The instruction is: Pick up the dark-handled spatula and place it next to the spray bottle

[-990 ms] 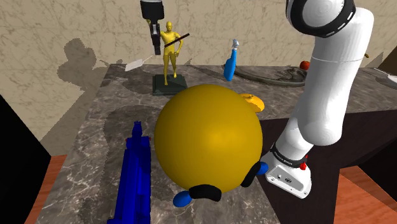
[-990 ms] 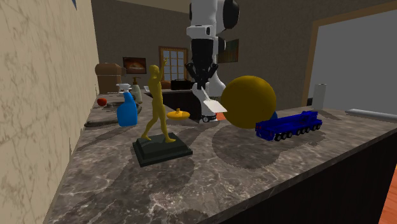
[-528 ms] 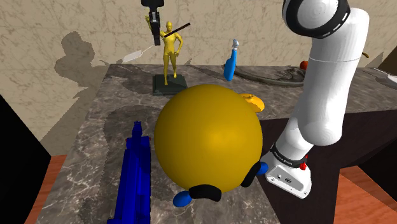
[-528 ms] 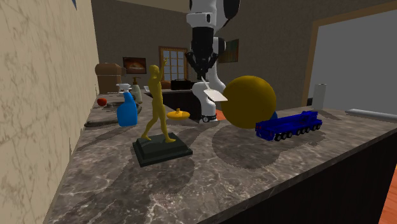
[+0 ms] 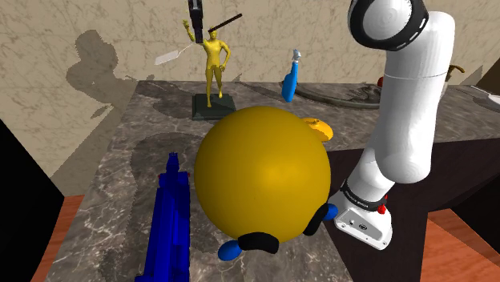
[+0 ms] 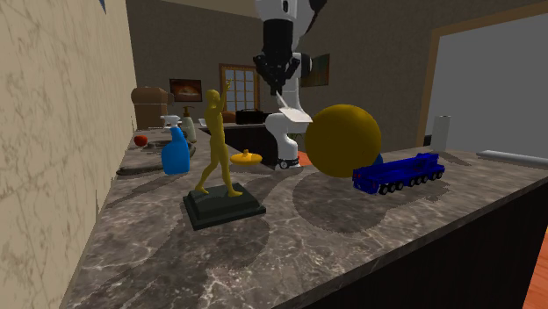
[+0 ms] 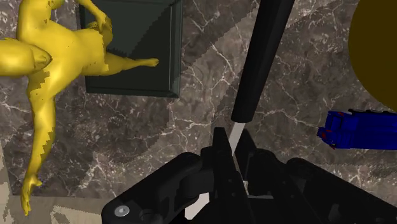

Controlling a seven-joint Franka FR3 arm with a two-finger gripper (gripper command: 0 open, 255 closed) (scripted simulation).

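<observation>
A: Rising over the last second, the black gripper now sits at twelve o'clock in the shoulder view, higher than before and above the head of the yellow statuette. Its jaws are clamped on the spatula, whose dark handle points to two o'clock and whose pale blade points to eight o'clock.

B: Where is the spray bottle?

A: The blue spray bottle stands on the marble counter at three o'clock from the statuette, well apart from the tool.

B: And the second exterior view?

A: The gripper hangs at twelve o'clock and has climbed again. The spatula has its blade lowest, well off the counter. The spray bottle is at nine o'clock from the statuette.

B: And the wrist view?

A: The gripper pinches the thin shaft of the spatula. The handle runs out between the statuette and a blue toy truck.

B: What does that mean for the task?

A: The pick looks done. What probably remains is carrying the tool over the statuette to the bottle.
</observation>
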